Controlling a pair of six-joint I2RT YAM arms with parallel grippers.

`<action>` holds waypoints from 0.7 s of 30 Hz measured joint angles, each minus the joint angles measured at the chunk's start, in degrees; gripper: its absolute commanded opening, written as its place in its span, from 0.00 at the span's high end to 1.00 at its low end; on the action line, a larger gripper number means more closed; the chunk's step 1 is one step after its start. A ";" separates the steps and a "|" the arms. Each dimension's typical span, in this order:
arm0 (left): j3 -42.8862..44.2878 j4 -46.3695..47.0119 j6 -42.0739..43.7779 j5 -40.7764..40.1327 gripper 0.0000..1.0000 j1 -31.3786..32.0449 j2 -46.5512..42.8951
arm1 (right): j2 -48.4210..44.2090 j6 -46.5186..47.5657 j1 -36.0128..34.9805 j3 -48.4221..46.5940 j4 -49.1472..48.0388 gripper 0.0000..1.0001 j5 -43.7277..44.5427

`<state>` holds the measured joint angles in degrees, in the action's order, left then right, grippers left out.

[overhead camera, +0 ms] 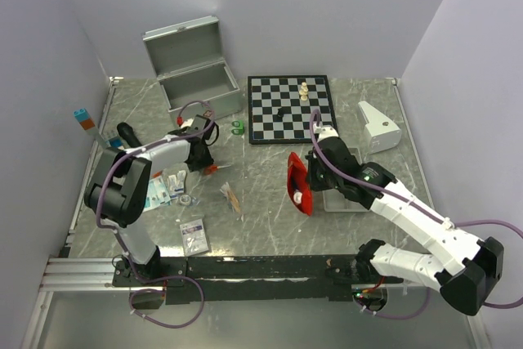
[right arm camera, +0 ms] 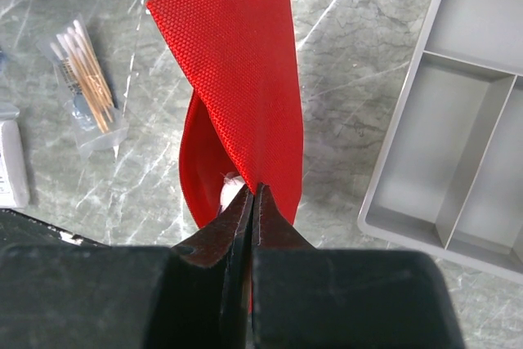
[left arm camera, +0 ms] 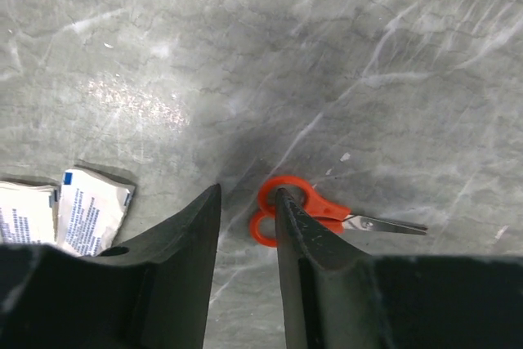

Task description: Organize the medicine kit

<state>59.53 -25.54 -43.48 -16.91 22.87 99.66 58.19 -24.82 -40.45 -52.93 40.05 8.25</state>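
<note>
Red pouch (right arm camera: 237, 79) hangs pinched in the right claw (right arm camera: 252, 190) near the desk's middle, while the spread left claw (left arm camera: 245, 202) frames the orange scissors (left arm camera: 320, 212), which probably need squeezing, then carrying to the silver case (overhead camera: 206, 102) at the far-left corner.

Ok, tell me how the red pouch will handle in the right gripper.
Probably floppy: the red pouch folds and twists where the right gripper pinches its edge. Likely light, being thin cloth with little bulk showing. Its woven surface looks grippy, so slipping seems unlikely.
</note>
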 measured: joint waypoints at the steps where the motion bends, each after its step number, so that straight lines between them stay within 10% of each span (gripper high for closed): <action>1: 0.28 -0.42 0.28 -0.26 0.63 0.09 0.26 | -0.22 0.00 0.02 0.02 0.00 1.00 0.00; 21: 3.52 -3.74 1.44 -3.76 0.98 2.19 2.93 | -2.56 -0.22 0.76 1.25 -0.26 1.00 -0.22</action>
<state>63.05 -29.28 -42.04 -20.67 25.06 102.59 55.64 -25.04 -39.68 -51.68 39.79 8.03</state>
